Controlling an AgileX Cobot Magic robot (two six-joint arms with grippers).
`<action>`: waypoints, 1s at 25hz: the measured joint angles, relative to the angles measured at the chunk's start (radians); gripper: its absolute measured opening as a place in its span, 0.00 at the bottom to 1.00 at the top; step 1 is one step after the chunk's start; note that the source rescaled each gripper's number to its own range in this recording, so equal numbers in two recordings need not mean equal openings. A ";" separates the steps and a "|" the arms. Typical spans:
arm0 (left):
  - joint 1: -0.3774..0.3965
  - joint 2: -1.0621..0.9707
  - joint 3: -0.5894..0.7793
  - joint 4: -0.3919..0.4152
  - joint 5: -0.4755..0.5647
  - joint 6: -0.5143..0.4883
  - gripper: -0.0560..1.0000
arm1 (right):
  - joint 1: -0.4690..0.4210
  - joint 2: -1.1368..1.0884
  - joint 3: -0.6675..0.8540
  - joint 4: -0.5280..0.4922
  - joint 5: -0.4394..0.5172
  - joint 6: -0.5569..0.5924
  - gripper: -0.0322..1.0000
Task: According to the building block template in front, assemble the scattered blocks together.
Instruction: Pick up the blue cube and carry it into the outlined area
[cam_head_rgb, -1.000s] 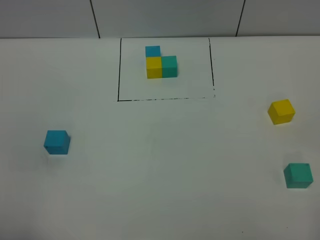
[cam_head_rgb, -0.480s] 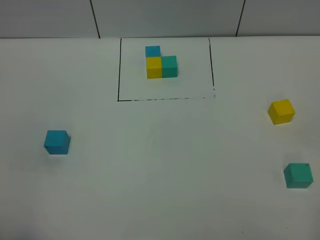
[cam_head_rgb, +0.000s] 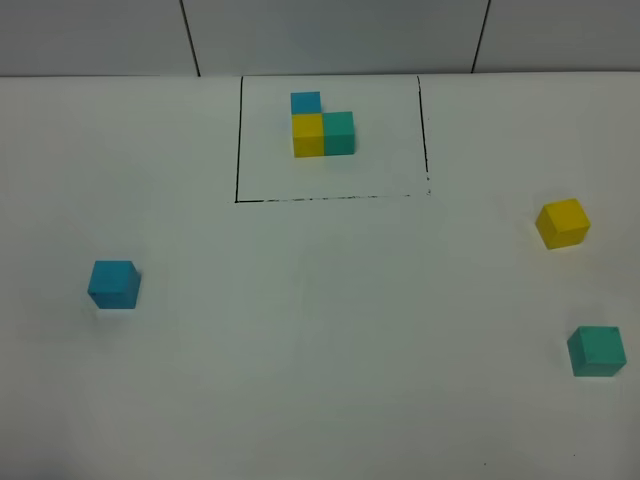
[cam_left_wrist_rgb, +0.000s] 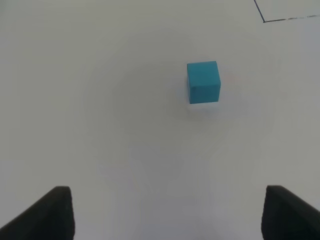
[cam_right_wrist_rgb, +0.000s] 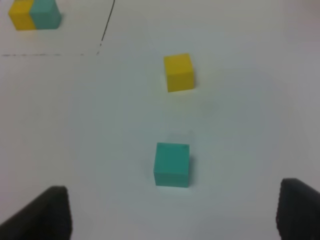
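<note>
the template (cam_head_rgb: 322, 128) is sitting at the far middle of the table (cam_head_rgb: 330, 330). the blue cube (cam_head_rgb: 113, 284) is lying at the left, the yellow cube (cam_head_rgb: 562, 222) and green cube (cam_head_rgb: 597, 350) at the right. the left gripper (cam_left_wrist_rgb: 167, 215) is facing the blue cube, the right gripper (cam_right_wrist_rgb: 172, 215) the green cube, both with jaws spread, gripping nothing.

building block template (cam_head_rgb: 322, 128): black-line rectangle, far centre, framing joined blue-yellow-teal L | sky-blue cube (cam_head_rgb: 113, 284): loose, left side, alone | yellow cube (cam_head_rgb: 562, 223): loose, right side, slightly turned | teal-green cube (cam_head_rgb: 597, 351): loose, right, nearer than yellow, apart
</note>
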 joint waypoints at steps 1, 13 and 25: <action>0.000 0.015 -0.003 0.010 -0.001 0.000 0.90 | 0.000 0.000 0.000 0.000 0.000 0.000 0.68; 0.000 0.735 -0.222 0.038 -0.101 -0.079 0.89 | 0.000 0.000 0.000 0.000 0.000 0.000 0.68; -0.130 1.451 -0.462 0.008 -0.207 -0.086 0.89 | 0.000 0.000 0.000 0.000 0.000 0.000 0.68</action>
